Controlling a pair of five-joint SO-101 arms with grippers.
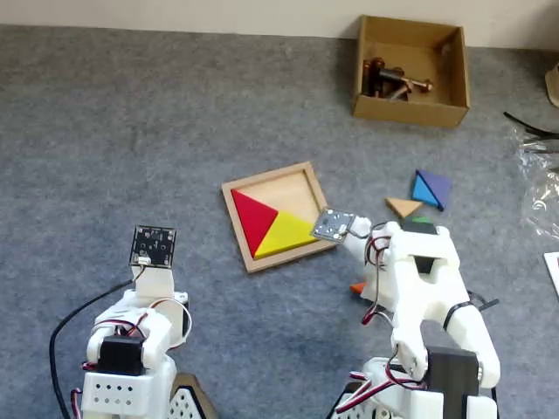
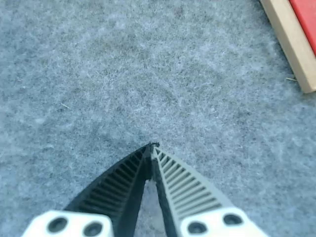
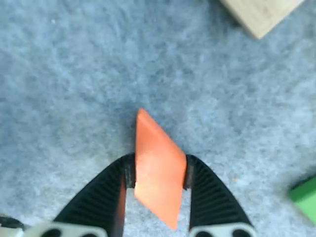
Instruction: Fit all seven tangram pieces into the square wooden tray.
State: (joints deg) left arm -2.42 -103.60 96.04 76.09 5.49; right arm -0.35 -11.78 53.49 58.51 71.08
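Observation:
The square wooden tray (image 1: pixel 301 175) lies mid-table holding a red triangle (image 1: pixel 251 218) and a yellow triangle (image 1: pixel 286 234). My right gripper (image 3: pixel 159 168) is shut on an orange parallelogram (image 3: pixel 157 148), held just above the carpet beside the tray's corner (image 3: pixel 259 15); the same orange piece (image 1: pixel 357 287) peeks out under the right arm. A green piece (image 3: pixel 305 197) lies close by. A tan triangle (image 1: pixel 403 207), a blue triangle (image 1: pixel 425 189) and a purple piece (image 1: pixel 439 183) lie right of the tray. My left gripper (image 2: pixel 150 147) is shut and empty over bare carpet, left of the tray (image 2: pixel 289 44).
A cardboard box (image 1: pixel 410 109) with small metal items stands at the back right. Clear plastic and cables (image 1: pixel 537 157) lie at the right edge. Grey carpet covers the table, with open room to the left and behind the tray.

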